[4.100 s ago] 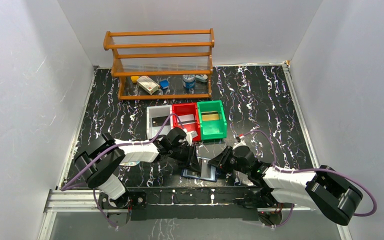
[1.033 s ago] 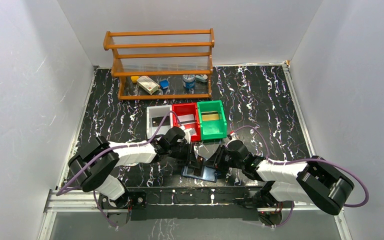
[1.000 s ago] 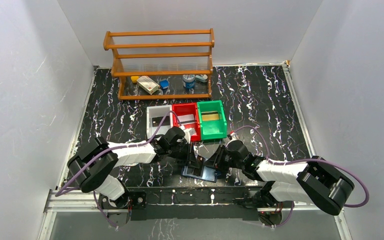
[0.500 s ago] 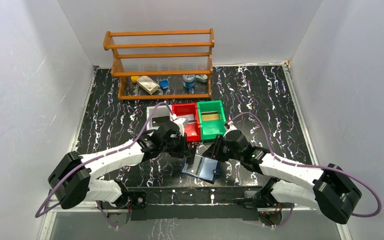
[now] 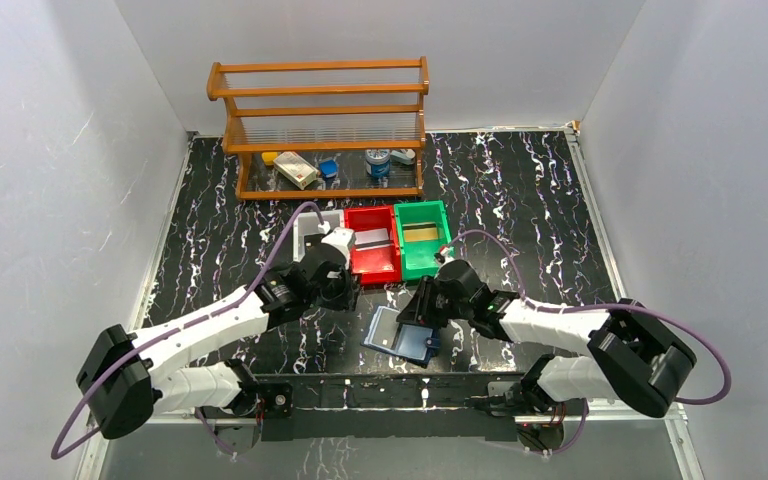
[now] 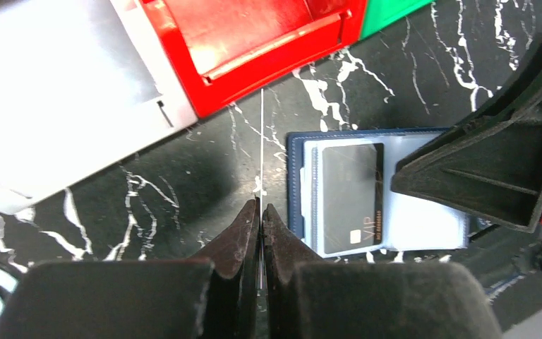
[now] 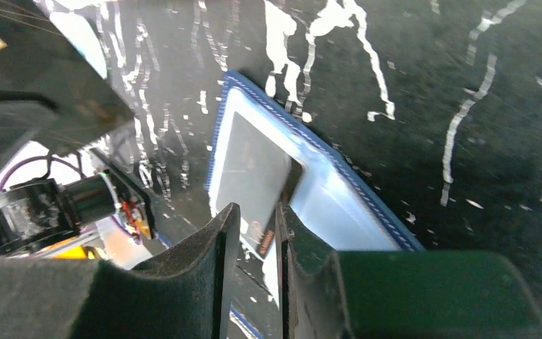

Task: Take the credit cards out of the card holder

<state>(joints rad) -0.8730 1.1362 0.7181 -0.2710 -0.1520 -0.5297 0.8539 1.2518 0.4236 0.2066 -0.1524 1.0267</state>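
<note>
The left pincer has its fingers pressed together on a thin edge-on sheet, apparently a card. Just right of its tips, the card holder lies open on the table, a dark card in its clear pocket. Beyond the tips stand the red bin and grey bin. The right pincer (fingers nearly together, narrow gap) hovers over the holder's light-blue inner face; contact cannot be told.

The navy card holder lies open and flat, a dark card in its pale-blue pocket.
</note>
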